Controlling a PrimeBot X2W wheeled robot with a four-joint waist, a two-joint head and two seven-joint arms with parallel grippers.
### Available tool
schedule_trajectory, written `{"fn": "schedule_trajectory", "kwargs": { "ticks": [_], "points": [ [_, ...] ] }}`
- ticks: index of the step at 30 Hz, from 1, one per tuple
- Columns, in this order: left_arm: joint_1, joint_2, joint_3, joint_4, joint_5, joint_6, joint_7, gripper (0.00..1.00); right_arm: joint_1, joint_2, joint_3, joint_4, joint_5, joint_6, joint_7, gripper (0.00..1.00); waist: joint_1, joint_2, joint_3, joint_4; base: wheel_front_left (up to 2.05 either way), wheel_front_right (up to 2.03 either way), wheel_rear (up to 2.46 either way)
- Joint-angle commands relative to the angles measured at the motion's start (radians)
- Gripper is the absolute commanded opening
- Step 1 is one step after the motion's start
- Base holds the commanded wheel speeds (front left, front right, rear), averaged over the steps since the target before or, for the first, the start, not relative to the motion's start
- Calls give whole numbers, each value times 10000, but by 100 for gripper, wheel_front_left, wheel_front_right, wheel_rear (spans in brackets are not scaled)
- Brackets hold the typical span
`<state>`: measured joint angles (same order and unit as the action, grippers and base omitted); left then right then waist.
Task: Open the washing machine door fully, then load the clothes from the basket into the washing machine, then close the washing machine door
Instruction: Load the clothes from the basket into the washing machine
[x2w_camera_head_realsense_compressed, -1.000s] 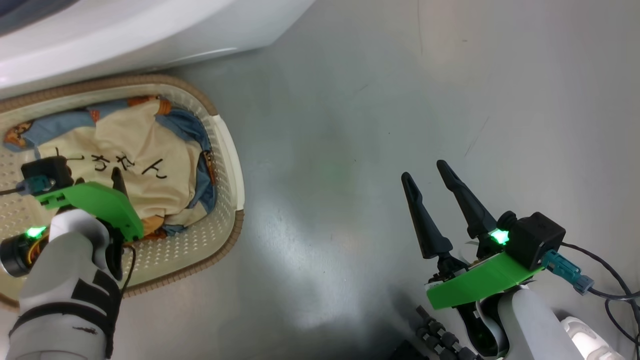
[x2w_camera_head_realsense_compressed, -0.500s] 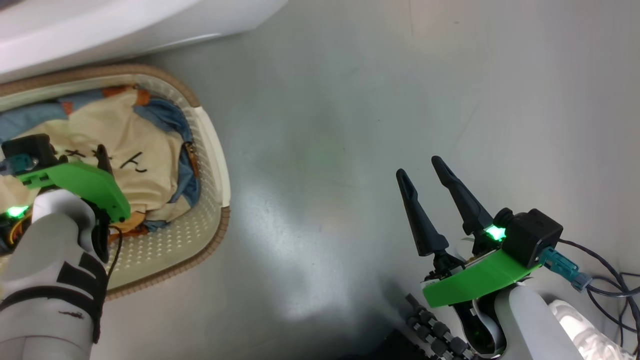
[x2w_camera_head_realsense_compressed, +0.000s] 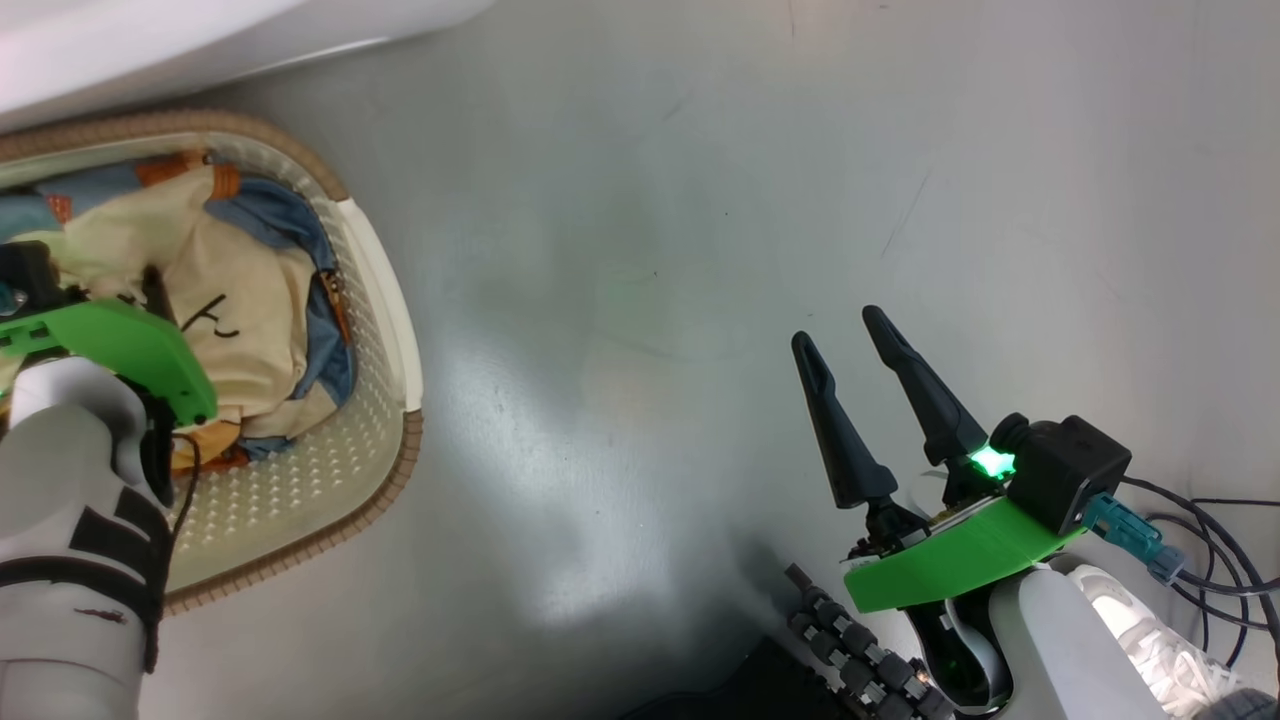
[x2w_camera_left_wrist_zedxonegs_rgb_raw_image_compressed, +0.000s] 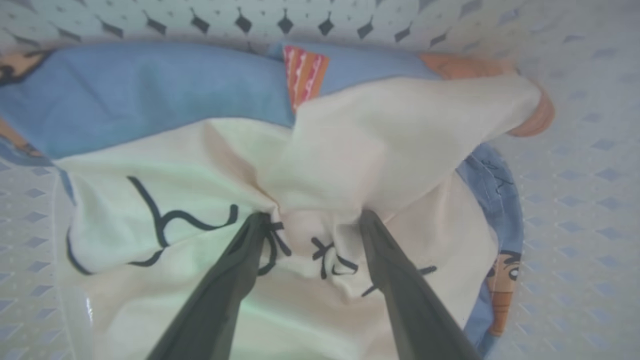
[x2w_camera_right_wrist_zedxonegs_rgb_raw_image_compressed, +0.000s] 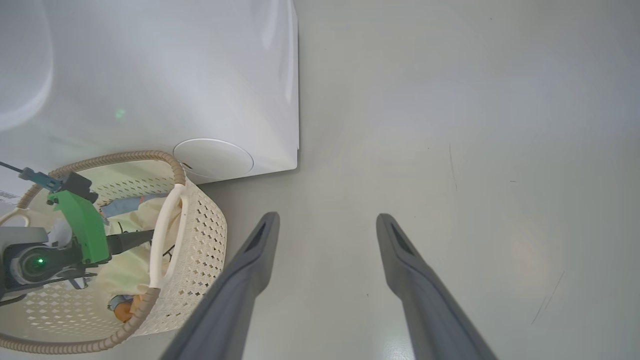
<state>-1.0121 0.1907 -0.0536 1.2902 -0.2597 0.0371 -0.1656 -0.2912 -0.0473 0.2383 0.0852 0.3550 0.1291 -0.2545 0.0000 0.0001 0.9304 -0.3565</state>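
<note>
left fingers down in the laundry

the left gripper (x2w_camera_left_wrist_zedxonegs_rgb_raw_image_compressed: 312, 217) stands spread, tips pressed into the cream top of the clothes (x2w_camera_left_wrist_zedxonegs_rgb_raw_image_compressed: 380, 130), a fold bunched between them. the clothes lie in the basket (x2w_camera_head_realsense_compressed: 392, 290) on the grey floor (x2w_camera_head_realsense_compressed: 650, 200). the right gripper (x2w_camera_head_realsense_compressed: 840, 328), also spread, hovers over the floor, well apart. beyond the basket stands the washing machine (x2w_camera_right_wrist_zedxonegs_rgb_raw_image_compressed: 175, 75).

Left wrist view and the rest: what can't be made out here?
- washing machine: cut off by the top edge in head and right wrist views; open or shut unknown.
- left gripper: fingertips sunk in clothes folds; grip unclear.
- basket: left part cut by head view's left edge.
- Garment count: cream top layer hides what's underneath.
</note>
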Motion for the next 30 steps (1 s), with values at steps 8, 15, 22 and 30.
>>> {"fn": "schedule_trajectory", "kwargs": {
  "ticks": [8, 15, 22, 30],
  "points": [
    [106, 456, -160, -10, 165, 312, 130, 100, 322, -30, 50, -315, 45, 16, -72, 100, 0, -1, 252, -89, 0, 0, 0],
    [12, 466, -494, -4, 364, 487, 212, 100, 450, -30, -149, -381, -4, 16, -72, 100, 0, -1, 371, -156, 0, 0, 0],
    [-70, 383, -776, 0, 488, 590, 201, 84, 537, -30, -336, -469, -27, 16, -72, 100, 0, -1, 412, -126, 0, 0, 0],
    [-70, 504, -1069, 3, 627, 724, 246, 44, 566, -30, -485, -596, -45, 16, -72, 100, 0, -1, 470, -155, 0, 0, 0]
  ]
}}
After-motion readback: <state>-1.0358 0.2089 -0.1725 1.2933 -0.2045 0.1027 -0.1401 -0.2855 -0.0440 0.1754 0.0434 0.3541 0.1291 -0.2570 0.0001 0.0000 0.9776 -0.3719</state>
